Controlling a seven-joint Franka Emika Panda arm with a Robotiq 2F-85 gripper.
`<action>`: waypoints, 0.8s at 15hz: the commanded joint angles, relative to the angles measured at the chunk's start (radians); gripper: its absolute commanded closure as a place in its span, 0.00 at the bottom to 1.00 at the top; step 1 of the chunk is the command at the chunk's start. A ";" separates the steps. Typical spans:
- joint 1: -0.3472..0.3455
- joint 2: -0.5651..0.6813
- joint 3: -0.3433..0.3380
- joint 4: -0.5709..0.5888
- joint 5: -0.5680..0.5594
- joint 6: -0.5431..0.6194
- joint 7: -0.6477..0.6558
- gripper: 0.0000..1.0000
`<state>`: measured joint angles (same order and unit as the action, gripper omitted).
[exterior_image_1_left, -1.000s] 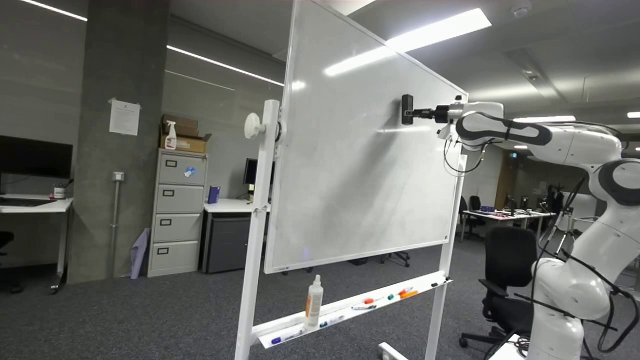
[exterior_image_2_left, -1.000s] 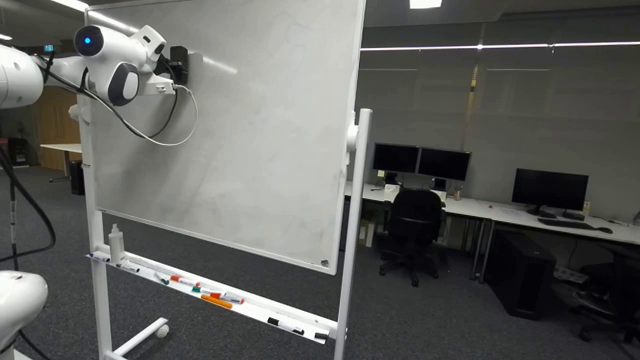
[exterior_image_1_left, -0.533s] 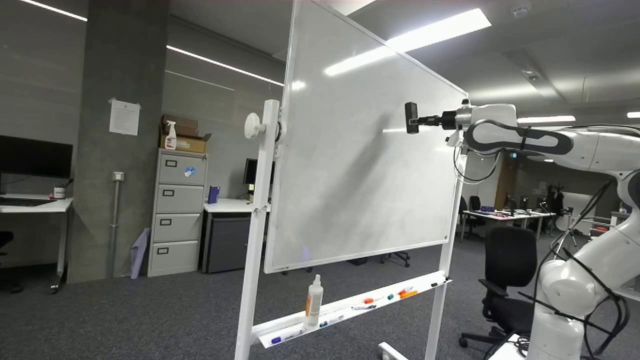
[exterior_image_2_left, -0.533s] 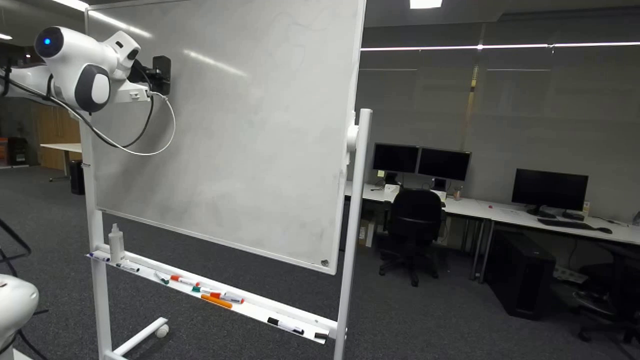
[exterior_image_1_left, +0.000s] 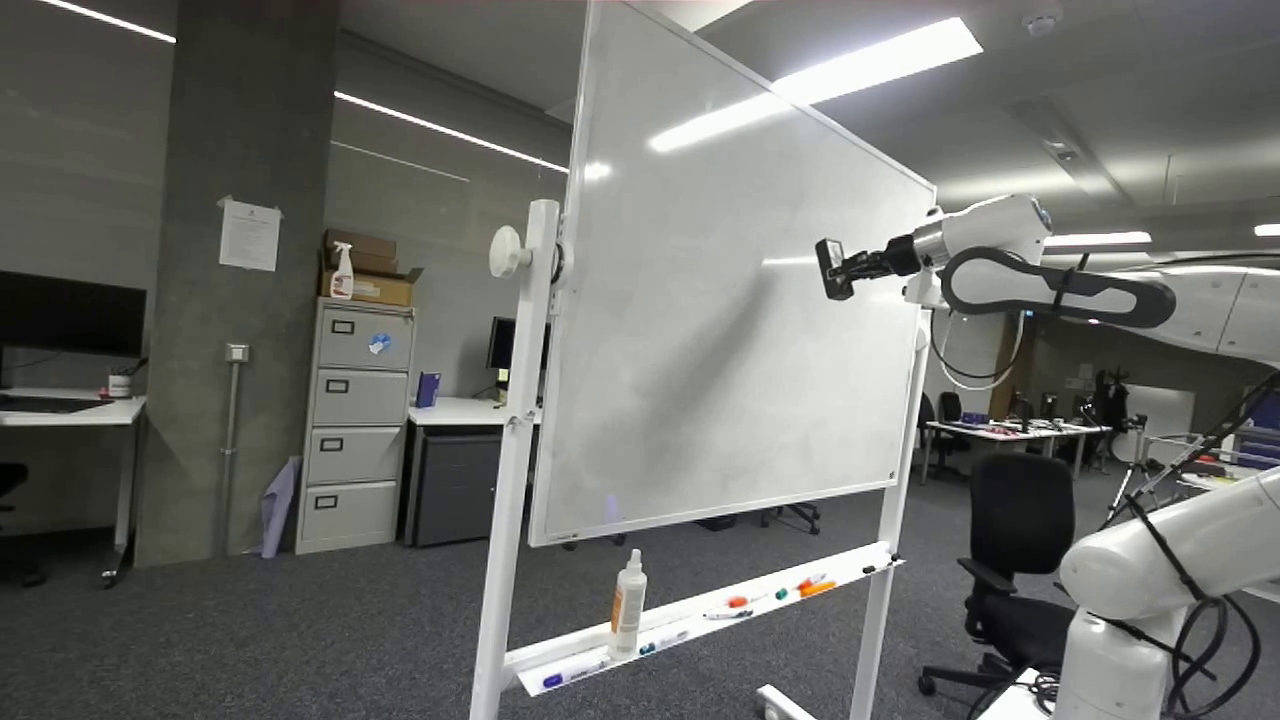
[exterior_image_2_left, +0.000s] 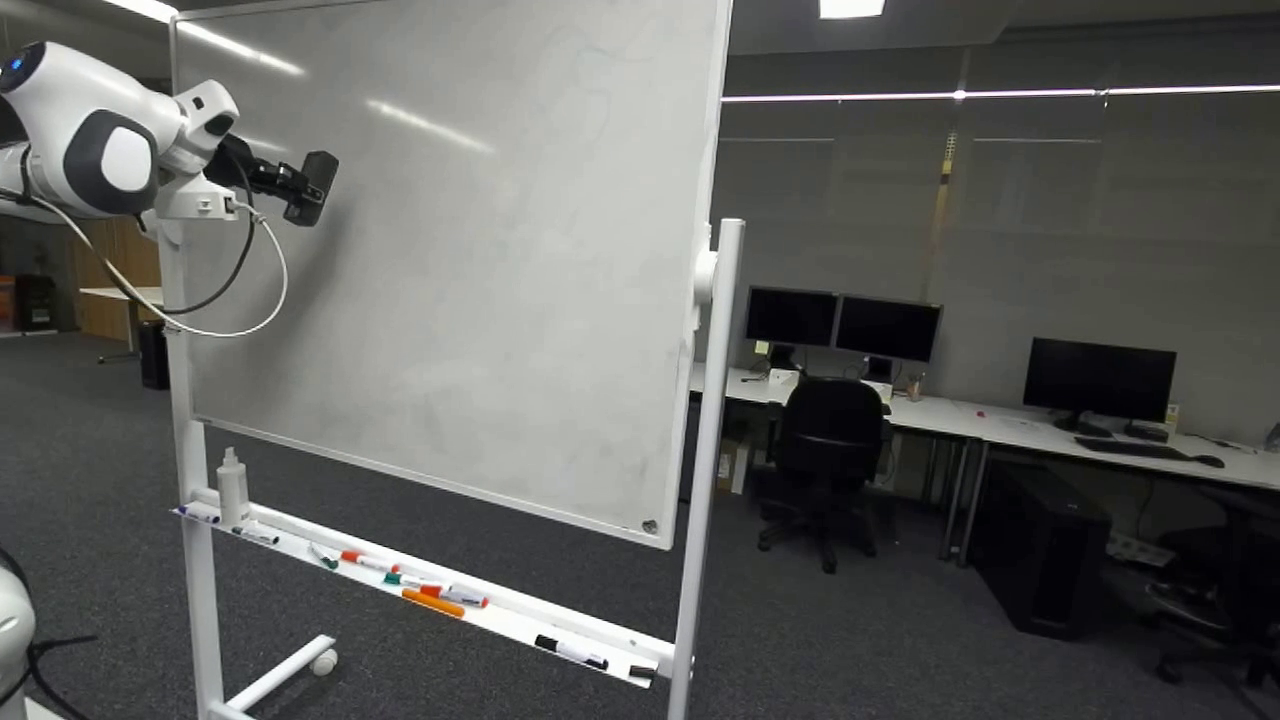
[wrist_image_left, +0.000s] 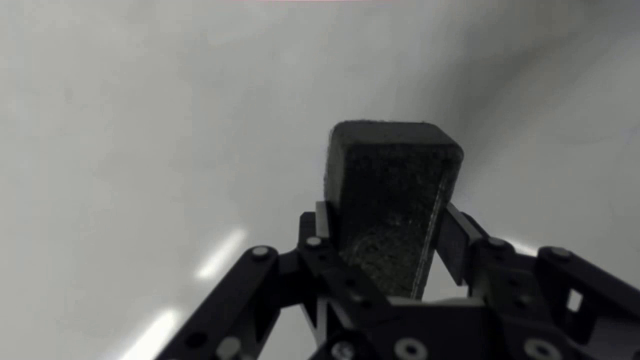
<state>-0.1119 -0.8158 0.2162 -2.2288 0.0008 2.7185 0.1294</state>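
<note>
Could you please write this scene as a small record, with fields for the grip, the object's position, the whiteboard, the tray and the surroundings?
Grip: gripper closed, one finger on each side of the black eraser
Position: black eraser tilted, in front of the whiteboard; it appears apart from the surface
Whiteboard: mounted on a white stand
Tray: below the whiteboard; holds an upright bottle and several markers
Surroundings: black chair, grey filing cabinet
</note>
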 joint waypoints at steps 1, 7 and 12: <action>-0.113 -0.065 0.065 -0.002 -0.032 -0.167 0.183 0.69; -0.188 -0.110 0.105 0.018 -0.053 -0.510 0.415 0.69; -0.215 -0.102 0.041 -0.001 -0.047 -0.690 0.550 0.69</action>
<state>-0.3062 -0.9225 0.2985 -2.2281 -0.0302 2.0984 0.6069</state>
